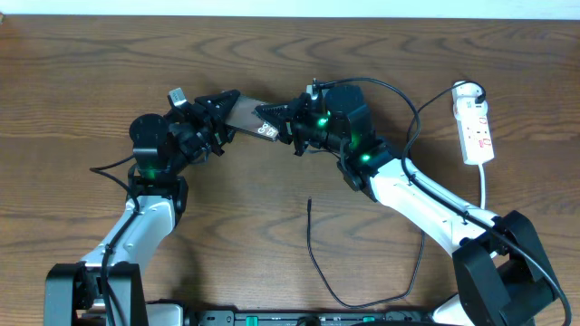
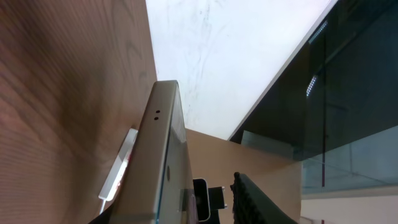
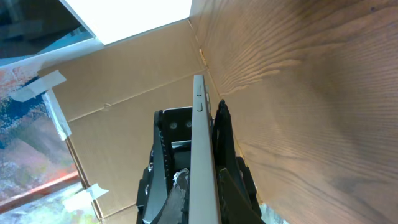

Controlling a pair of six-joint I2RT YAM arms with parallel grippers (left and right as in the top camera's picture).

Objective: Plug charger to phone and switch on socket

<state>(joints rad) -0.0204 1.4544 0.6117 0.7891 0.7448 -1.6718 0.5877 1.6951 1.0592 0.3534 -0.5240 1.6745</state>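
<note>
Holding the phone [image 1: 246, 110] up off the counter [image 1: 91, 72]

The right claw [image 3: 196, 130] is pinched tight on the phone's thin edge. The left claw [image 1: 217, 116] straddles the other end; whether it actually grips, I can't tell. The charger [image 1: 310, 235] lies loose on the wood below, and the socket [image 1: 476, 127] sits far right.

No writing can be read with certainty in any view. From overhead, the phone [image 1: 245, 110] carries a small patch of white lettering at one end, too small to make out, and the white socket [image 1: 475, 127] bears small red marks that cannot be resolved into letters or numbers. Both wrist views show only the phone's bare metallic edge.
</note>
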